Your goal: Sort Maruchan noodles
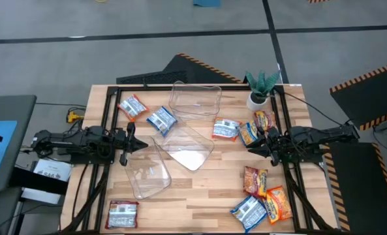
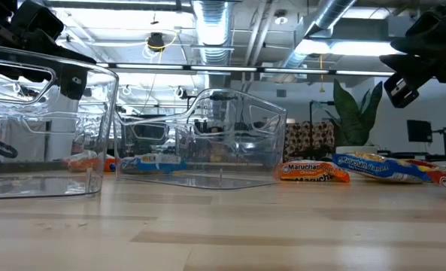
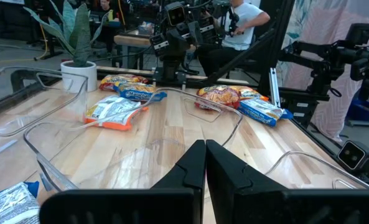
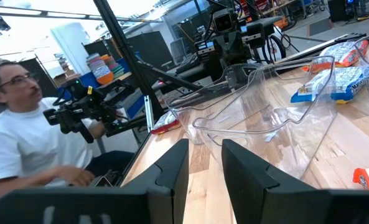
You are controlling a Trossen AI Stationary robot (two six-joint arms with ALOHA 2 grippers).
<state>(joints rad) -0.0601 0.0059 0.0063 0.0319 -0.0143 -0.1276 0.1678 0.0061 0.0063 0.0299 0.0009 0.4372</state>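
Observation:
Several Maruchan noodles packets lie flat on the wooden table. At the far left are a red-and-white one and a blue one. A red one lies at the near left and a pale one in the middle. Orange ones and a blue one lie on the right. My left gripper hovers shut at the left side, pointing level. My right gripper hovers open at the right side, with nothing between its fingers.
Three clear plastic bins stand between the arms: one at the far middle, one lying tilted at the centre, one at the near left. A potted plant stands at the far right corner. A person sits beyond the table's near side.

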